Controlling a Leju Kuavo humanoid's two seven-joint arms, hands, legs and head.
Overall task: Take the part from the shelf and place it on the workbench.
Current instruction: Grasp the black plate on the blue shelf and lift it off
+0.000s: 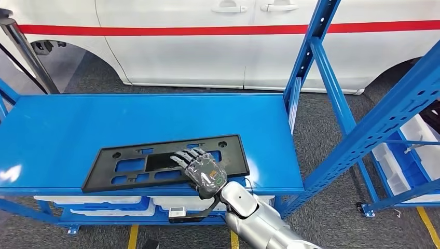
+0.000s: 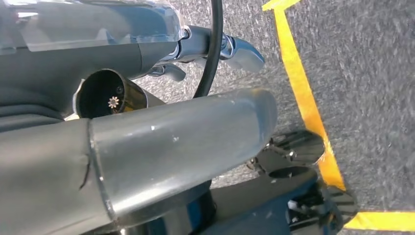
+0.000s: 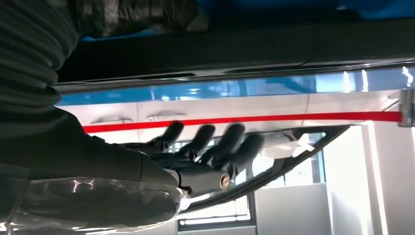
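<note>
A long black plastic part (image 1: 228, 155) with several cut-outs lies flat near the front edge of the blue shelf board (image 1: 104, 119). My right hand (image 1: 201, 168) rests on its front edge right of centre, fingers stretched over the top; the thumb is hidden below. In the right wrist view the dark fingers (image 3: 215, 142) stand clear of the part (image 3: 303, 144), which runs on past them. My left hand (image 2: 171, 152) hangs beside my body over the floor, holding nothing.
White bins (image 1: 104, 199) sit on the level under the board. Blue uprights (image 1: 311, 57) stand at the shelf's right end, with a second blue rack (image 1: 404, 104) further right. A white car (image 1: 207, 41) is parked behind. Yellow tape (image 2: 298, 83) marks the grey floor.
</note>
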